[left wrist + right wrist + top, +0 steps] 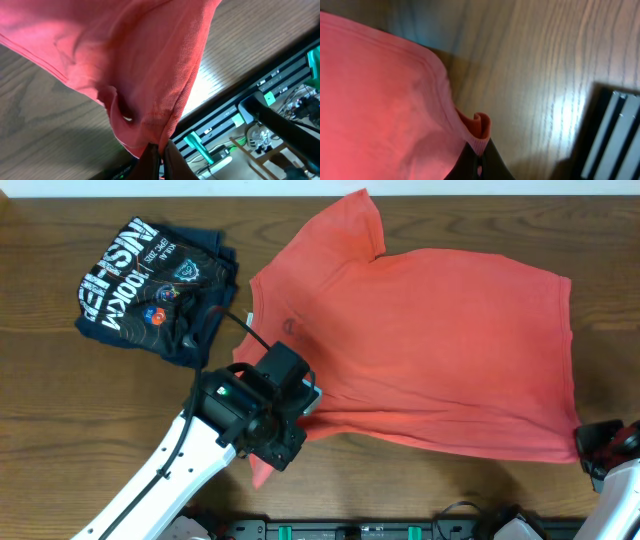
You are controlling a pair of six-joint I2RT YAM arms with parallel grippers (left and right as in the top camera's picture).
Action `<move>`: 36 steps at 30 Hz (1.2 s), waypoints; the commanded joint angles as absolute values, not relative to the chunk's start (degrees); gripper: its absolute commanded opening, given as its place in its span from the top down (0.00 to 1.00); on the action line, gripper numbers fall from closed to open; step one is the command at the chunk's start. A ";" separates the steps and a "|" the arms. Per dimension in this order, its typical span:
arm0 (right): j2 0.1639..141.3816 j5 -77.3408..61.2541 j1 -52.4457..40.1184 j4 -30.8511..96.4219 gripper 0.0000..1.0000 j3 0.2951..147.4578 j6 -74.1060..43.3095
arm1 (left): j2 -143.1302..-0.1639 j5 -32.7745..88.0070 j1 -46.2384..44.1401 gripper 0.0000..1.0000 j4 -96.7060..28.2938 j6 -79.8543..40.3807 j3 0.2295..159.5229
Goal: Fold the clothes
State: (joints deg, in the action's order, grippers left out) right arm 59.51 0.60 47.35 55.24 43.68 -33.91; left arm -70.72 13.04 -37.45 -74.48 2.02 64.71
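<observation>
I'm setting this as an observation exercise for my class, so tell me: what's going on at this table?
Two robot arms are working on an orange-red T-shirt spread mostly flat on the wooden table. The left hand pinches bunched fabric at the shirt's left side, and the right hand pinches a hem corner on the right. No fold is made yet. A folded navy shirt lies apart, untouched.

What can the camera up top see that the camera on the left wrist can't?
Only the overhead shows the whole orange-red T-shirt spread out, the folded navy shirt beside it, and the right gripper at the hem corner. Only the left wrist shows, close up, the left gripper shut on a bunch of the cloth. Both show the red cloth and the wooden table.
</observation>
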 commanded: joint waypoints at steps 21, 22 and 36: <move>83.92 -19.07 42.22 21.87 0.99 44.56 -40.27 | -82.06 -13.45 -37.74 0.94 -47.62 14.28 64.84; 85.30 -20.43 41.43 19.57 0.99 44.56 -40.34 | -83.29 -14.46 -37.67 0.94 -46.98 15.11 64.84; 89.60 -20.14 36.69 7.03 0.98 44.56 -42.00 | -87.13 -17.17 -31.64 0.94 -39.46 15.42 64.84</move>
State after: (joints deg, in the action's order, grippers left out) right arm 89.14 -21.61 37.23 7.31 43.88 -40.64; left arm -87.13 -15.46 -32.88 -40.32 14.90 64.69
